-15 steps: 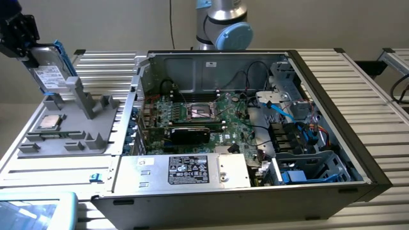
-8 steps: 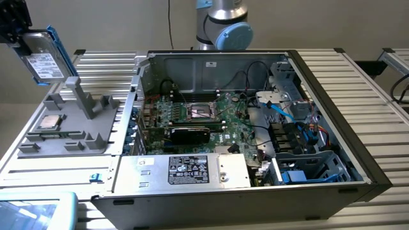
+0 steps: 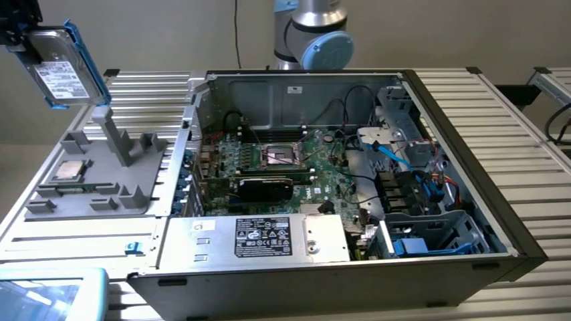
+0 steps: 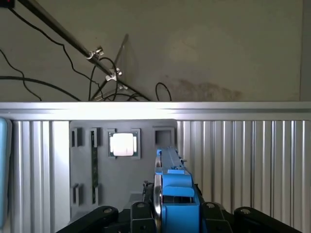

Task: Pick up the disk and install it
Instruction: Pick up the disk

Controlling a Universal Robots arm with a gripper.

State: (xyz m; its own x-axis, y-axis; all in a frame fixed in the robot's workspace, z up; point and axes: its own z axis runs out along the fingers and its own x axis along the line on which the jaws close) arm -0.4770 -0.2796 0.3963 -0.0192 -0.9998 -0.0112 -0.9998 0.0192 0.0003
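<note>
Disk is silver-grey with a white printed label, in a bright blue frame. Tray is plain grey, motherboard green, big box silver with a black label, table ribbed silver, arm cap light blue.

ribbed metal table — grey holder tray, open computer case

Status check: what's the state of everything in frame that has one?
disk: held aloft on edge, above the grey fixture
jaws: shut on the disk's blue carrier
computer case: lying on its side, open
CPU chip: seated in a fixture pocket
</note>
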